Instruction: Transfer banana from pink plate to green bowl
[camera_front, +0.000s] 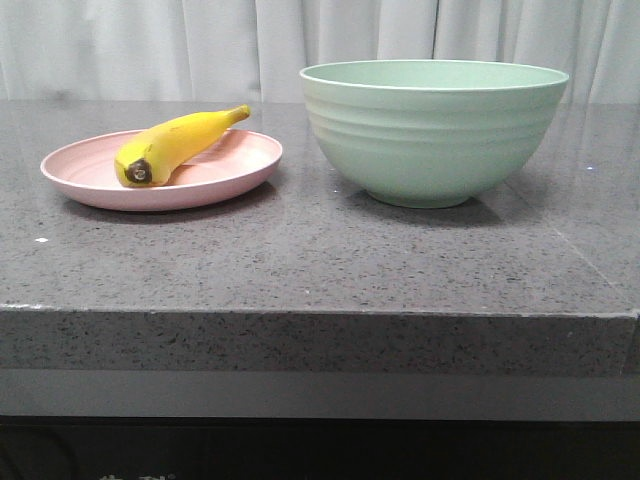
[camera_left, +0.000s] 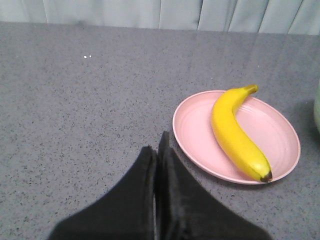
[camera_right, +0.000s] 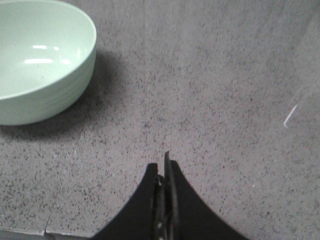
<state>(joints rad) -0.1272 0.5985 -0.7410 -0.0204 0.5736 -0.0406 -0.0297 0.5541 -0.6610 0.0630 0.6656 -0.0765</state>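
Your banana (camera_front: 178, 143) lies diagonally across the pink plate (camera_front: 232, 171), untouched, with the green bowl (camera_front: 432, 130) standing apart beside it. Both tools, left (camera_left: 160, 146) and right (camera_right: 164, 165), look pinched together, holding nothing, probably awaiting approach.

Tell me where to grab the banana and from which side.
Grip the banana across its plump middle, coming from above with the left gripper, now shut beside the pink plate. It lies flat, its narrow stem offers poor purchase, and the low rim hinders side entry.
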